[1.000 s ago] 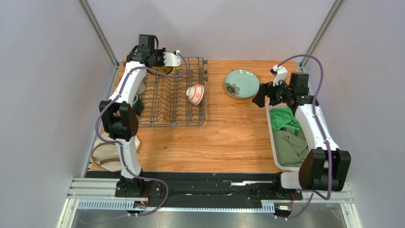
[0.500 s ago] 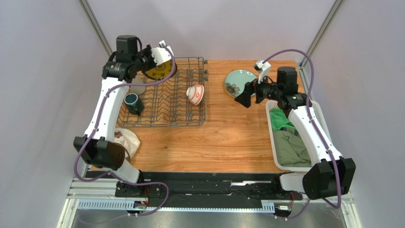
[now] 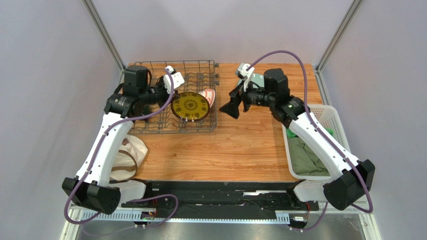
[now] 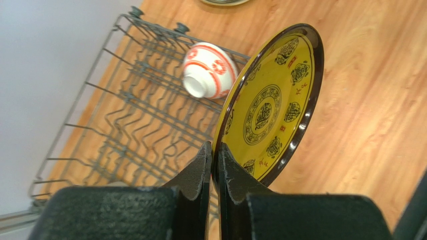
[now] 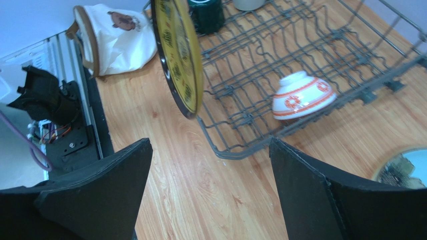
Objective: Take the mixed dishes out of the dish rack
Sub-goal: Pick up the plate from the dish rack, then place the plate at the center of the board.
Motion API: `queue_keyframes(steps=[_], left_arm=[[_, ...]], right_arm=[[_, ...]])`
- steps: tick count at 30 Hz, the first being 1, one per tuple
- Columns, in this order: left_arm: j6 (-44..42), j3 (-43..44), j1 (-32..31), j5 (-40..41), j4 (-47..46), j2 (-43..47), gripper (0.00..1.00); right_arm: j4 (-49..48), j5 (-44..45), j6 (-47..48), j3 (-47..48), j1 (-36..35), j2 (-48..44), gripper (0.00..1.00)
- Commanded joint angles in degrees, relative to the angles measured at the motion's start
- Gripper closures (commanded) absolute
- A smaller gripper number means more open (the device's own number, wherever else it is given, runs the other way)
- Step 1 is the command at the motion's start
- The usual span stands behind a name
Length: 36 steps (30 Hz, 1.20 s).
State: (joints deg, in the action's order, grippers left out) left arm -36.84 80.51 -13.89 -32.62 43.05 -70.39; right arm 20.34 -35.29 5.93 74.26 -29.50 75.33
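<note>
Yellow/dark patterned plate [image 4: 270,110] tilted on edge over grey wire rack [image 4: 131,117]; red/white bowl [image 4: 208,70] on side inside.

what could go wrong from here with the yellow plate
The left gripper pinches the yellow plate only at its rim, in the air over the rack; it may swivel or slip and fall.
The right gripper is open and pointed at the plate from nearby; a misjudged approach might knock it loose.
Swinging low might clip the rack's wall or the bowl.
</note>
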Motion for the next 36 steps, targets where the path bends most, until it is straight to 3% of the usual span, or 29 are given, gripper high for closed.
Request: queue_keyframes(steps=[1, 8, 14, 17, 20, 21, 22, 23, 25, 31, 32, 33, 34, 36], left_arm=[[6.51, -1.76, -0.17, -6.92, -2.44, 3.24, 1.00], [8.98, -5.18, -0.70, -9.56, -3.76, 6.22, 1.00], [10.38, -7.29, -1.14, -11.23, -4.28, 8.42, 1.00], [10.65, -8.52, -1.40, -11.59, -4.46, 9.13, 1.00], [10.82, -9.58, -1.40, -11.32, -4.64, 9.31, 1.00], [10.74, -9.76, -1.40, -10.98, -4.64, 9.39, 1.00], [10.65, -10.19, -1.40, -10.80, -4.73, 9.39, 0.99], [10.56, -10.37, -1.49, -10.62, -5.16, 9.48, 0.92], [10.47, -10.90, -1.40, -9.39, -5.60, 9.57, 0.84], [9.95, -12.30, -1.40, -3.77, -9.20, 11.06, 0.46], [10.21, -12.57, -1.40, -2.20, -10.43, 11.50, 0.33], [10.12, -12.83, -1.40, -1.49, -11.14, 11.76, 0.27], [10.03, -13.36, -1.40, -0.96, -12.01, 12.46, 0.13], [10.03, -13.80, -1.40, 0.27, -12.98, 13.17, 0.09]], right_arm=[[-0.56, 2.41, 2.42, 3.52, -4.60, 2.19, 0.10], [0.84, 3.90, 3.82, 5.46, -9.17, 5.53, 0.15], [1.37, 4.61, 4.79, 6.69, -10.93, 8.42, 0.29], [1.46, 5.05, 5.49, 7.13, -11.81, 9.04, 0.43], [1.63, 5.40, 5.67, 7.48, -11.99, 9.75, 0.72], [1.63, 5.49, 5.75, 7.39, -11.99, 9.66, 0.88], [1.63, 5.75, 5.76, 7.30, -12.08, 9.57, 0.95], [1.55, 6.28, 5.93, 7.22, -11.90, 9.49, 1.00], [1.55, 6.81, 6.28, 6.69, -11.99, 8.87, 1.00], [1.63, 8.75, 7.60, 5.63, -10.42, 8.17, 1.00], [1.63, 8.57, 7.51, 5.63, -9.80, 8.25, 1.00], [1.63, 8.48, 7.17, 5.63, -9.18, 8.25, 1.00], [1.63, 8.39, 7.16, 5.89, -7.96, 8.69, 1.00], [1.64, 7.61, 6.81, 6.16, -6.46, 9.04, 1.00]])
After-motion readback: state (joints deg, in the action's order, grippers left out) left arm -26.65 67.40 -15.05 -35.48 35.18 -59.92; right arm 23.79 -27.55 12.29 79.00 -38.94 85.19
